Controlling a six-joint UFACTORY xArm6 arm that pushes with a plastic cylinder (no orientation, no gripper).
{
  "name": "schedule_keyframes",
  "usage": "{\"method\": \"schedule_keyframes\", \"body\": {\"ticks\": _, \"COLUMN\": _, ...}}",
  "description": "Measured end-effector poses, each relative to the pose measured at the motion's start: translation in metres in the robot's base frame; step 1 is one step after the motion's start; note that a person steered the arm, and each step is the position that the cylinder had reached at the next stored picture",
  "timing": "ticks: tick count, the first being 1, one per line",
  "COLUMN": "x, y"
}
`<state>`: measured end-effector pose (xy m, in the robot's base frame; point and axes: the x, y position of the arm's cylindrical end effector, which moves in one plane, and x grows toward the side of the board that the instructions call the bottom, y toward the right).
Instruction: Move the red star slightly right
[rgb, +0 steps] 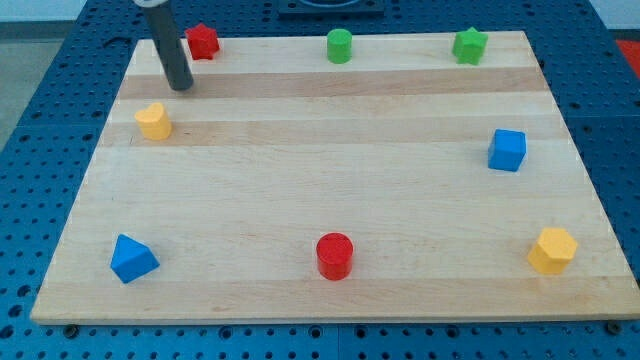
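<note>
The red star (203, 41) sits at the board's top left edge. My rod comes down from the view's top, and my tip (181, 86) rests on the board just below and left of the red star, a short gap apart. A yellow block (154, 121) lies just below and left of my tip.
On the wooden board (320, 180) there are a green cylinder (340, 46) at top centre, a green star (469, 45) at top right, a blue cube (507, 150) at right, a yellow hexagon (552, 250) at bottom right, a red cylinder (335, 256) at bottom centre, and a blue triangle (131, 259) at bottom left.
</note>
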<state>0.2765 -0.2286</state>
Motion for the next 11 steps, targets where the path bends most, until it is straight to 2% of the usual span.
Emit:
{"method": "schedule_keyframes", "body": {"ticks": 2, "x": -0.084, "y": -0.074}}
{"method": "schedule_keyframes", "body": {"ticks": 4, "x": -0.086, "y": -0.054}}
{"method": "schedule_keyframes", "body": {"ticks": 8, "x": -0.085, "y": 0.065}}
{"method": "schedule_keyframes", "body": {"ticks": 10, "x": -0.084, "y": 0.064}}
{"method": "schedule_keyframes", "body": {"ticks": 11, "x": -0.080, "y": 0.039}}
